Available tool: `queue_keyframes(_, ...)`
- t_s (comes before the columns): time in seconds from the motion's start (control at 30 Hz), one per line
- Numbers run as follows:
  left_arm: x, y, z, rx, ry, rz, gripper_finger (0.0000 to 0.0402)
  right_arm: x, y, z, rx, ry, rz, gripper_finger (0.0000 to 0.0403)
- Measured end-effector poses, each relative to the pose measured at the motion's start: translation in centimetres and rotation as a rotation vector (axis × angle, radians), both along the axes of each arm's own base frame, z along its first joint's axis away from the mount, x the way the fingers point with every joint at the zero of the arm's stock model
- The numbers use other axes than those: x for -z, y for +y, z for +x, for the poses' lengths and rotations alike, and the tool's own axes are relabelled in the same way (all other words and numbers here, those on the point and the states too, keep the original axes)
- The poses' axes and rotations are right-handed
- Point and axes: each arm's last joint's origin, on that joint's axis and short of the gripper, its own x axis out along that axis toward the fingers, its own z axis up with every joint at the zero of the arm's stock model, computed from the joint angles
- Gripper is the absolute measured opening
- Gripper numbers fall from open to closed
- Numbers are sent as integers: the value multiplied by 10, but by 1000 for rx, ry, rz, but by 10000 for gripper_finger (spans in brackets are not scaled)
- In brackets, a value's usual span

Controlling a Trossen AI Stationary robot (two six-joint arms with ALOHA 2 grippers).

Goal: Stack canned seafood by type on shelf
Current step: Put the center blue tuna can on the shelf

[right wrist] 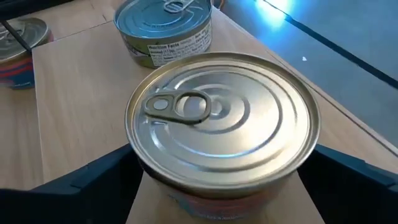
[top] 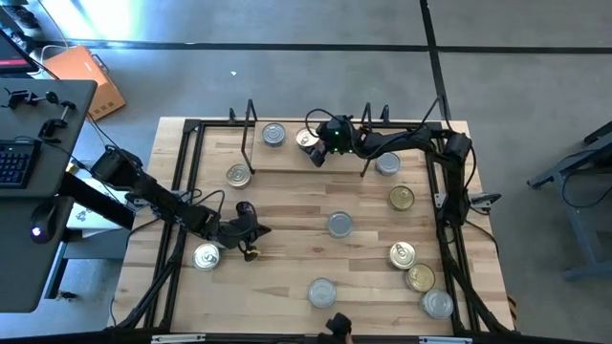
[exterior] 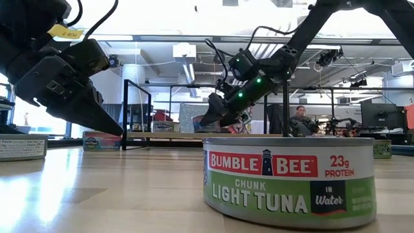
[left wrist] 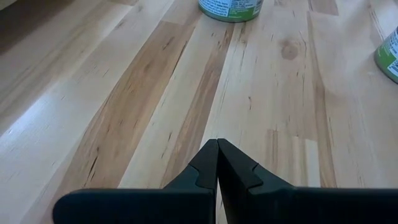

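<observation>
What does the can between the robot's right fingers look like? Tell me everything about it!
The gold-toned tin is small, squat and round, and looks like shiny metal. Its flat top has ringed ridges and a ring pull lying flat. A red and blue label edge peeks out below the rim, unreadable. It stands upright on the light-wood shelf, a silver-topped tin behind it. The right gripper has its dark fingers wide on either side; whether they touch it is unclear. From above it sits under that gripper.

Orange box [top: 88,78], keyboard [top: 13,162], monitor [exterior: 375,115]
</observation>
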Motion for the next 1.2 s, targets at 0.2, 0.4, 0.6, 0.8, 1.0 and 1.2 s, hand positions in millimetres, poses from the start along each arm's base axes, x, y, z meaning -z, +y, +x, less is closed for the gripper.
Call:
queue_keyframes(0.2, 0, 0, 0, 0, 2, 1, 0, 3, 2, -2, -18, 48, -3, 369)
queue_keyframes(0.4, 0, 0, 0, -1, 2, 1, 0, 5, 4, -4, -46, 107, -3, 378)
queue_keyframes(0.6, 0, 0, 0, -1, 2, 1, 0, 6, 4, -5, -60, 133, -9, 386)
queue_keyframes(0.8, 0, 0, 0, -1, 2, 1, 0, 10, 5, -8, -82, 180, -8, 393)
queue_keyframes(1.0, 0, 0, 0, 0, 2, 2, 0, 11, 7, -9, -90, 213, 2, 394)
queue_keyframes(1.2, 0, 0, 0, 0, 2, 2, 0, 7, 5, -6, -102, 226, -10, 394)
